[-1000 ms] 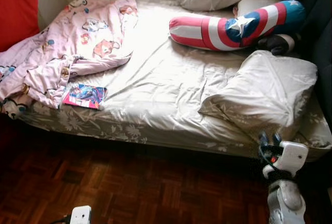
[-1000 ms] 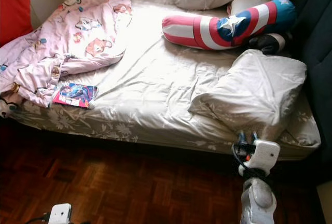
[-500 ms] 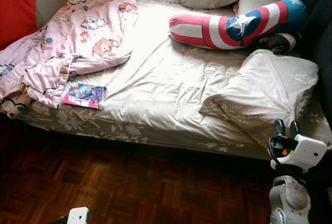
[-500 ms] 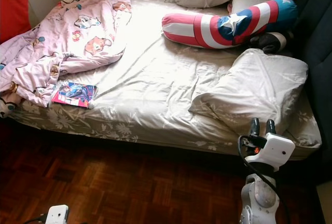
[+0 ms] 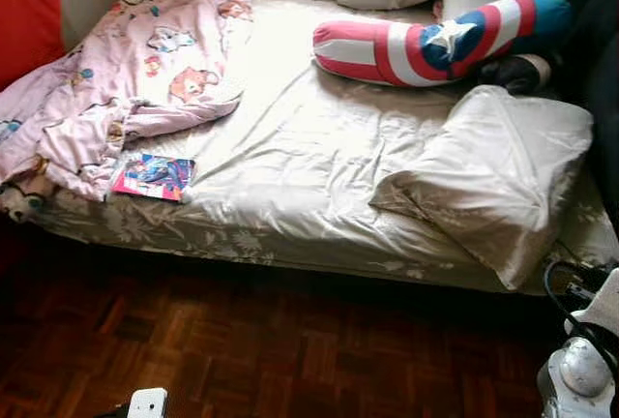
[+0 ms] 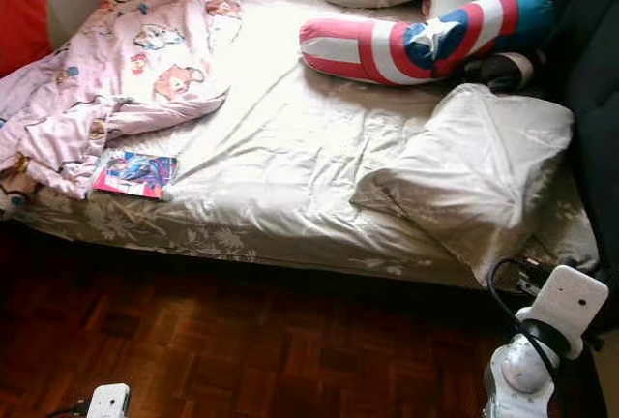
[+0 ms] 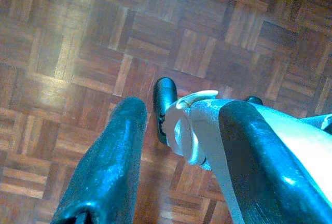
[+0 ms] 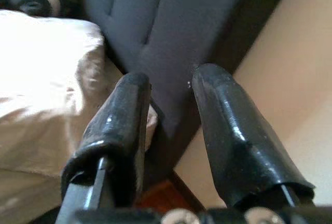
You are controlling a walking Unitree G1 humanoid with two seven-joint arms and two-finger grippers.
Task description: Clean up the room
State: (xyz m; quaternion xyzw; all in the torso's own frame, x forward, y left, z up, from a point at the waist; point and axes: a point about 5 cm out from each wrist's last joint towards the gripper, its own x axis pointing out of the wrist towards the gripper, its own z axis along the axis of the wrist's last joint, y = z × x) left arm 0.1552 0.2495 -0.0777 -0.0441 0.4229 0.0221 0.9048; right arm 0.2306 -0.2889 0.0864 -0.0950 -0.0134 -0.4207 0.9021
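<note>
Silver-armed and empty, the right hand (image 8: pixel 168 130) has swung away from the big grey pillow (image 5: pixel 493 181) at the bed's (image 5: pixel 290 176) 4 o'clock corner toward the dark headboard (image 8: pixel 155 32), fingers parted, so no tidying has begun. A second ago it stood upright at the pillow's edge. The left hand (image 7: pixel 176 156) hangs open over the wood floor (image 7: pixel 62 53); the comic book (image 5: pixel 155 176) lies at 8 o'clock beside the pink blanket (image 5: pixel 126 79).

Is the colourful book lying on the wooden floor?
No, the book lies on the bed, beside the pink blanket.
</note>
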